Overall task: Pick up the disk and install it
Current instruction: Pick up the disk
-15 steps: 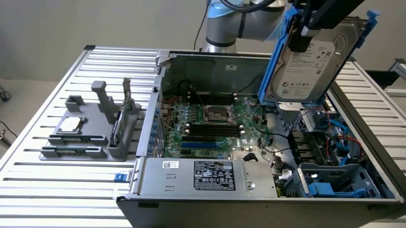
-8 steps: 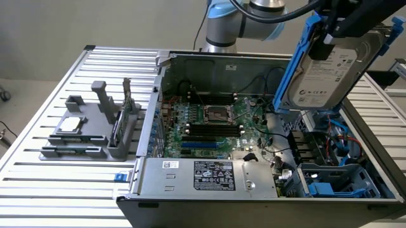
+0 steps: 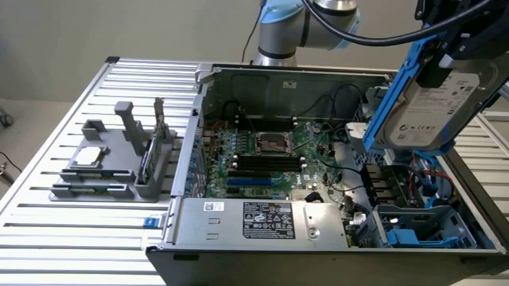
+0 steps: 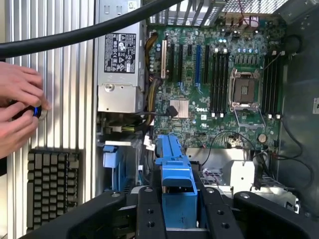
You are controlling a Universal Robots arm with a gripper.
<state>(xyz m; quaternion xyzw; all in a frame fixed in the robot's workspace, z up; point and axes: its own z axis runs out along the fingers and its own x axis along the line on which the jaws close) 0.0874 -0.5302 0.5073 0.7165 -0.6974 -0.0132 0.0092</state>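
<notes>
clock = exterior view, hub at case centre. case (image 3: 302, 89) lies open on the table (image 3: 95, 238). motherboard (image 3: 314, 170) in it, at the hub. power supply (image 3: 263, 221) at 6, against the near wall. drive cage (image 3: 421, 229) at 4, inside the case. disk (image 3: 433, 113) at 2, raised above the case, tilted, clamped in the gripper (image 4: 177, 194). holder (image 3: 119, 173) at 9, on the table, apart from the case; processor chip (image 3: 87, 156) on it. arm base (image 3: 278, 36) at 12, behind the case. wrist view: person's hands (image 4: 17, 109) over the table, outside the case.
</notes>
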